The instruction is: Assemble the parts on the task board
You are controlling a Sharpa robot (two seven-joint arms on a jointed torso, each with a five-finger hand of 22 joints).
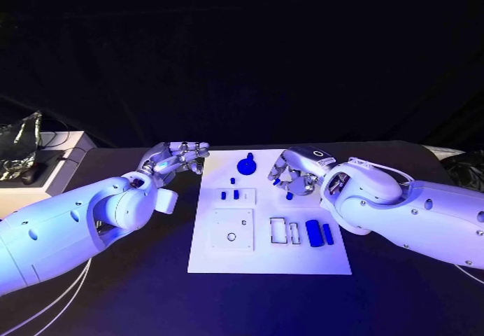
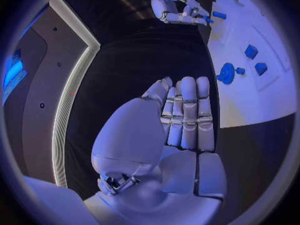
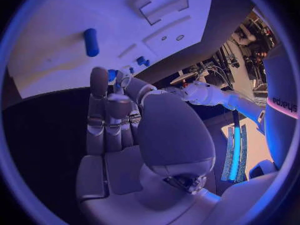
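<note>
Parts on the flat white task board (image 1: pixel 303 262) number roughly as I count them from the head camera: one blue round knob-like piece (image 1: pixel 247 166) at the far end, three small blue pegs (image 1: pixel 230 195) mid-board, two blue cylinders (image 1: pixel 319 233) lying side by side near the right edge; the board sits mid-way on the black bench (image 1: pixel 151 294). My left silver hand (image 1: pixel 182 158) hangs just off the board's far-left corner, fingers (image 2: pixel 187 115) straight, pressed together, empty; my right silver hand (image 1: pixel 294 175) hovers over the board's far right, fingers (image 3: pixel 103 110) curled; whether they pinch a small blue piece (image 1: pixel 276 181) there, I cannot tell.
</note>
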